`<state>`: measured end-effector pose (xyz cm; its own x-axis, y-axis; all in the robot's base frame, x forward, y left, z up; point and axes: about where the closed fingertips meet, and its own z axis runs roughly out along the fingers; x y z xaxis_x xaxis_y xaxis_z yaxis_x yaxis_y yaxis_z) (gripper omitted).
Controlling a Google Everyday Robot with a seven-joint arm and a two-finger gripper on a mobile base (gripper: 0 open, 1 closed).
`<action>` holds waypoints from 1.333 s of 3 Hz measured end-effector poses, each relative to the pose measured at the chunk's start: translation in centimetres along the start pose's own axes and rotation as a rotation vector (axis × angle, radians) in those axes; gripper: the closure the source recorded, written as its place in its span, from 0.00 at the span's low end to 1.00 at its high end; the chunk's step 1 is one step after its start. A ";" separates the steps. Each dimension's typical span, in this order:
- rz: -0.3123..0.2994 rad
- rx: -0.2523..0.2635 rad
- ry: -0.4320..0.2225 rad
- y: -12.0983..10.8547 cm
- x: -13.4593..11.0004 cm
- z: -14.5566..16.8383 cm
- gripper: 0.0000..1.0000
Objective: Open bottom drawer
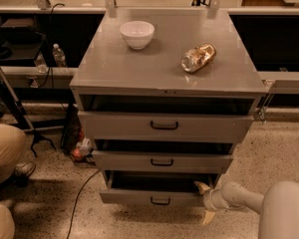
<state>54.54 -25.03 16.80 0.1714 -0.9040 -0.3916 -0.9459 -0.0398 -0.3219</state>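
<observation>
The grey metal cabinet [164, 68] has three drawers, all standing partly pulled out. The bottom drawer [149, 197] is the lowest, with a low flat front and a small black loop handle [160, 201]; a dark gap shows above its front. My gripper [205, 201] is at the right end of that drawer front, low near the floor. Its pale fingers [203, 186] are spread apart, one above and one below the drawer's right corner. My white arm [269, 208] comes in from the lower right.
A white bowl [137, 34] and a shiny can on its side lie on the cabinet top. A person's legs [5, 153] are at the left. A cable [82, 193] runs over the floor, with small items [79, 148] by the cabinet's left side.
</observation>
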 end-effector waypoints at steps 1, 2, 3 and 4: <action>0.008 -0.025 0.037 0.5 -0.2 1.0 0.00; 0.022 -0.026 0.064 0.8 0.0 1.1 0.18; 0.045 -0.026 0.075 1.4 0.3 0.7 0.41; 0.094 -0.036 0.111 2.7 1.2 -0.8 0.70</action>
<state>51.97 -26.59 16.12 0.0523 -0.9460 -0.3200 -0.9660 0.0333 -0.2563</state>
